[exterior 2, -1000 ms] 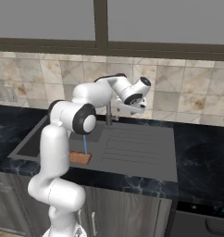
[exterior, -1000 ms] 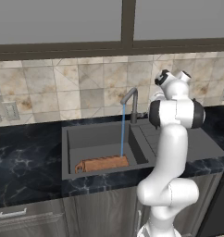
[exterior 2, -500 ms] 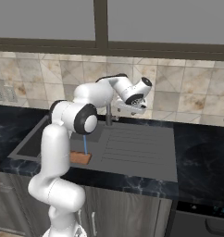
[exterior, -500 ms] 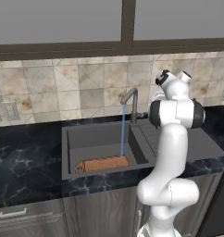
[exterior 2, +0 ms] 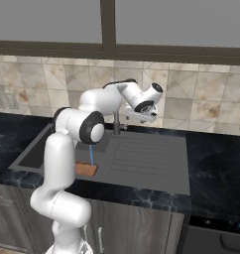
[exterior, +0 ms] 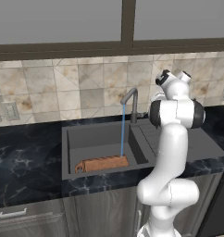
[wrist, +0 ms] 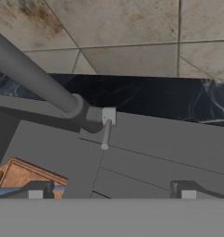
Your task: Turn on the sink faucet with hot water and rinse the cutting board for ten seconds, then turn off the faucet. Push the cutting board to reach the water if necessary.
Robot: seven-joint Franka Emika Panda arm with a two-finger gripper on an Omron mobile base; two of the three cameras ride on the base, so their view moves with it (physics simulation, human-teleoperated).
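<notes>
The dark grey sink faucet (exterior: 132,100) stands at the back of the sink (exterior: 81,139), and a thin light-blue stream of water (exterior: 122,132) runs from its spout. The stream lands on the right end of the reddish-brown cutting board (exterior: 102,163), which lies flat along the basin's front wall. My gripper (exterior 2: 137,117) hovers just right of the faucet base, above the drainboard (exterior 2: 142,155). In the hand view the gripper (wrist: 110,192) is open; the small side lever (wrist: 106,134) sits a little beyond the fingertips (wrist: 36,190), untouched. The board's corner (wrist: 26,178) shows at lower left.
Black marble counter (exterior: 21,157) surrounds the sink on both sides. A tiled backsplash (exterior: 86,88) and a window rise right behind the faucet. Wall outlets (exterior: 6,111) sit at the left. My own arm (exterior 2: 77,124) crosses over the basin in the right base view.
</notes>
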